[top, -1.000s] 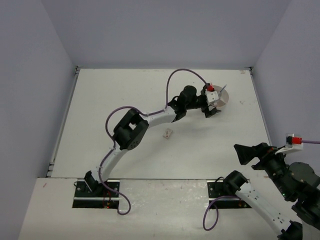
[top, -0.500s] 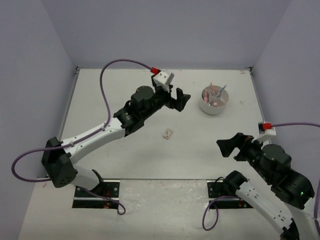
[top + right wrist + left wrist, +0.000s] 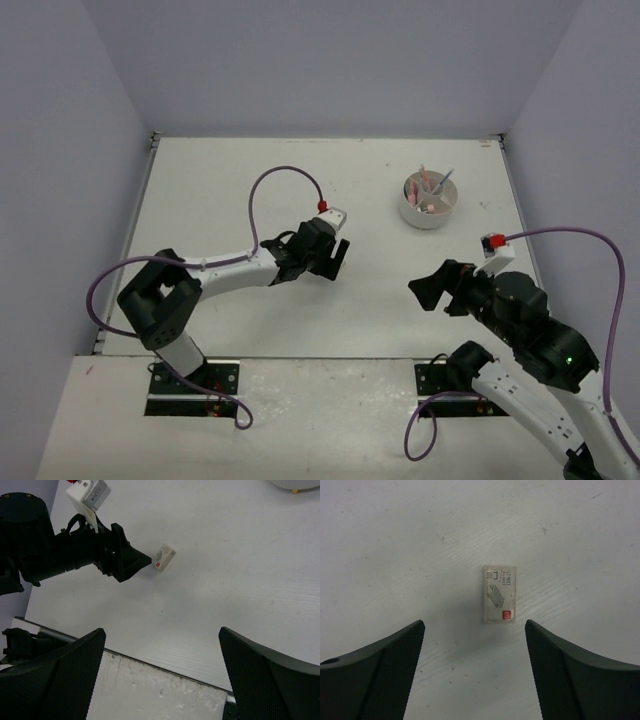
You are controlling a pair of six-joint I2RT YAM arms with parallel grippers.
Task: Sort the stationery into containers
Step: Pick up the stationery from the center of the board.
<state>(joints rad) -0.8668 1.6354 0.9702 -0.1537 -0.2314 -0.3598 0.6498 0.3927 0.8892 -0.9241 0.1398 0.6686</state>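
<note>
Our left gripper (image 3: 474,630) is hovering with fingers released and spread wide. A small clear block (image 3: 499,594) is lying flat on the table (image 3: 395,540) just ahead, at twelve o'clock. Our right gripper (image 3: 432,287) is hanging spread and empty. We are judging this a pickup: next, lowering, clamping, then carrying toward the white tub (image 3: 425,220) at two o'clock.

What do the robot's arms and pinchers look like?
The left arm and right arm are white tubes with chunky black joints. A purple cable loops off each. Each wrist carries a small white box with a red plug. The left gripper and right gripper each have two black wedge fingers with dotted, mesh-like pads.
</note>
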